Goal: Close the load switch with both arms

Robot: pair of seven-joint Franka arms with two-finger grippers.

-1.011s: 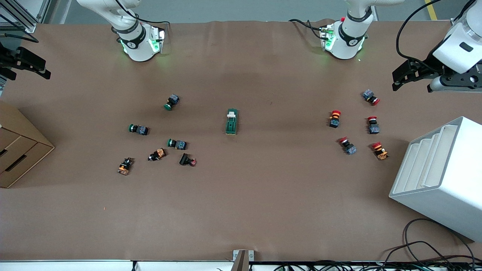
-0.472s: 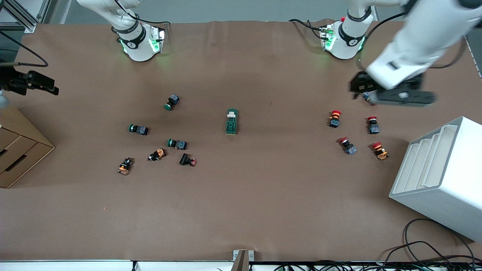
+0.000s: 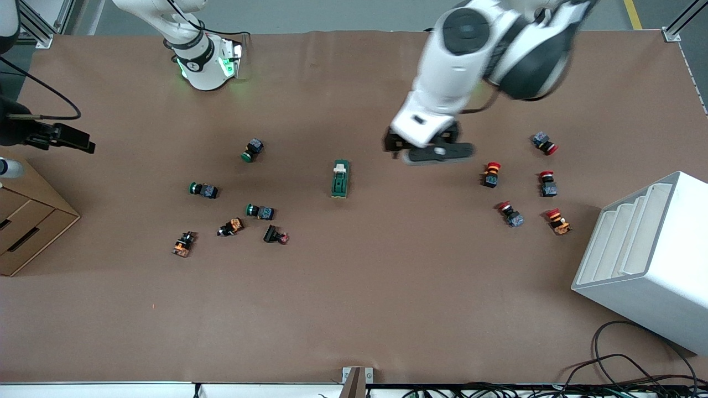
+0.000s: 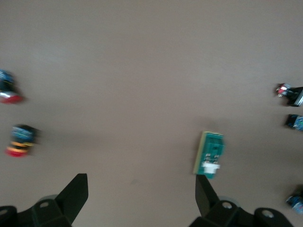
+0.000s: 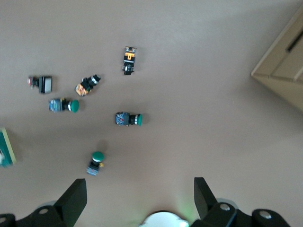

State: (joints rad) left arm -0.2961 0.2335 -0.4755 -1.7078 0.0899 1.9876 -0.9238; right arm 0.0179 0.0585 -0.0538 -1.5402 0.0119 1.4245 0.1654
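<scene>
The load switch (image 3: 341, 178), a dark green block with a cream lever piece at the end nearer the robots' bases, lies flat at the table's middle. It also shows in the left wrist view (image 4: 210, 153) and at the edge of the right wrist view (image 5: 5, 147). My left gripper (image 3: 396, 147) hovers open and empty over bare table, beside the switch toward the left arm's end; its fingers (image 4: 75, 191) stand wide apart. My right gripper (image 3: 83, 143) is open and empty in the air at the right arm's end of the table, well away from the switch.
Green and orange pushbuttons (image 3: 260, 211) are scattered toward the right arm's end. Red pushbuttons (image 3: 491, 173) are scattered toward the left arm's end. A cardboard drawer box (image 3: 27, 221) and a white slotted rack (image 3: 647, 260) stand at the two ends. Cables lie along the front edge.
My left arm has swung from the left arm's end of the table in toward the middle, ending beside the load switch. My right gripper has drifted slightly inward. The switch has not moved.
</scene>
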